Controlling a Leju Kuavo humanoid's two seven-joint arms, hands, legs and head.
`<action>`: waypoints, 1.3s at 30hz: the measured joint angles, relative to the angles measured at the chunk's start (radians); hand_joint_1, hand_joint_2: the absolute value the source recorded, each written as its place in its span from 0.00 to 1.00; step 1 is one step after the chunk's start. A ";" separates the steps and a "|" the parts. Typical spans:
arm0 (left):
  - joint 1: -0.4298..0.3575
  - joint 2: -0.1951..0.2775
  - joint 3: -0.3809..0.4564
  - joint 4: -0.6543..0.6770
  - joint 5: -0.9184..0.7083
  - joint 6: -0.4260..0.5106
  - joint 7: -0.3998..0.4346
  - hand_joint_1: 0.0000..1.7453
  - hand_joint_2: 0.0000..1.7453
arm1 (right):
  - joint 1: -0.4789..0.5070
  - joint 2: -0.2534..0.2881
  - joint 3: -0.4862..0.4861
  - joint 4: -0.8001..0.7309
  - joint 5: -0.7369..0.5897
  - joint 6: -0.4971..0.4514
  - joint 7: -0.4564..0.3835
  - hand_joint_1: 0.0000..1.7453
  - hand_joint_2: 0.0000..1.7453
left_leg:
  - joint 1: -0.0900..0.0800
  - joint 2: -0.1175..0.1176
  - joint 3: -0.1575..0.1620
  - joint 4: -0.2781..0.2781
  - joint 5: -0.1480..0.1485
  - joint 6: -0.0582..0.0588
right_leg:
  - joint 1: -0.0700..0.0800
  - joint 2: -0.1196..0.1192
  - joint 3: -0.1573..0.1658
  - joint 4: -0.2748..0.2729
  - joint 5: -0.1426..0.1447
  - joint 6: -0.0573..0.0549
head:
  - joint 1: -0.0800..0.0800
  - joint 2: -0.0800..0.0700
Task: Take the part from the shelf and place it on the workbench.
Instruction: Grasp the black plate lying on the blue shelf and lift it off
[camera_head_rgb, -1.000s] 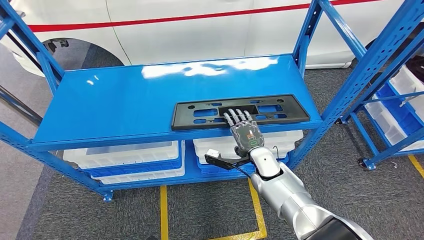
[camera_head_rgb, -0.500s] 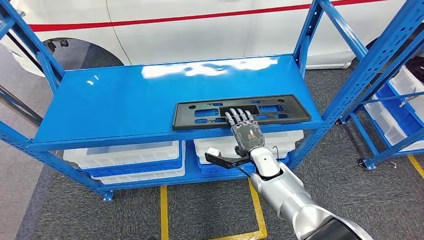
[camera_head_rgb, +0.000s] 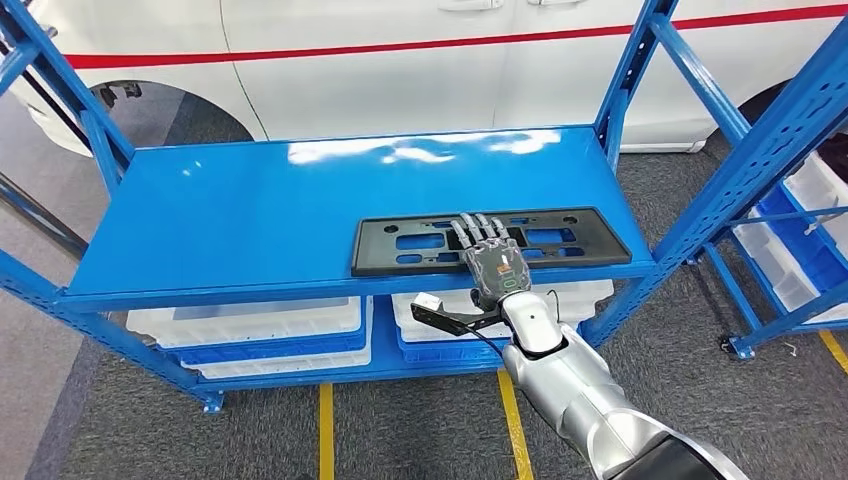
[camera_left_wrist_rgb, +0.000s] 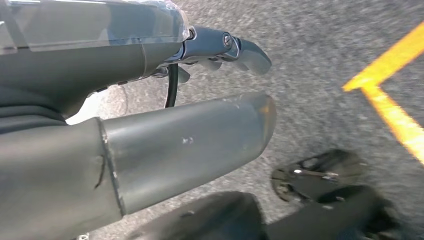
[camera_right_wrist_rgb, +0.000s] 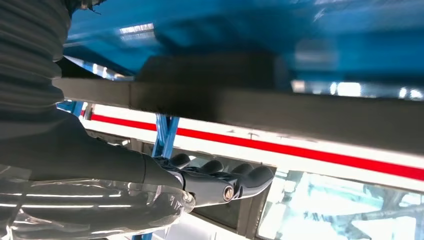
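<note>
Whole view shifted down a little, so camera moved, not the part, which still lies flat at the blue shelf front edge with the right hand hovering just above it, fingers spread flat, no grip yet; left hand state unclear.

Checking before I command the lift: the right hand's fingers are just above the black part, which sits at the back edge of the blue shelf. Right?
Not quite. In the head view the black part sits at the front edge of the blue shelf, not the back. The right hand does have its fingers just above the part.
</note>
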 joint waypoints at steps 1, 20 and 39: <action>-0.002 0.000 0.000 0.000 0.000 -0.001 0.000 0.00 0.00 | 0.001 0.000 0.000 0.000 0.000 0.000 0.000 0.00 1.00 | -0.002 0.000 0.000 0.003 -0.006 -0.007 | 0.003 0.000 0.008 -0.017 -0.007 -0.007 | 0.001 0.000; -0.009 -0.001 0.002 0.000 -0.010 -0.007 0.001 0.00 0.00 | 0.021 0.007 0.000 0.000 0.000 0.000 -0.005 0.97 1.00 | -0.049 0.008 -0.153 0.052 0.095 0.026 | 0.045 0.022 0.092 -0.039 -0.086 -0.070 | 0.004 0.000; -0.015 -0.002 0.006 0.000 -0.037 0.006 0.004 0.00 0.00 | 0.025 -0.001 0.000 0.008 0.000 -0.001 -0.001 0.99 1.00 | -0.050 0.009 -0.156 0.052 0.102 0.039 | 0.045 0.023 0.092 -0.046 -0.076 -0.058 | 0.004 0.000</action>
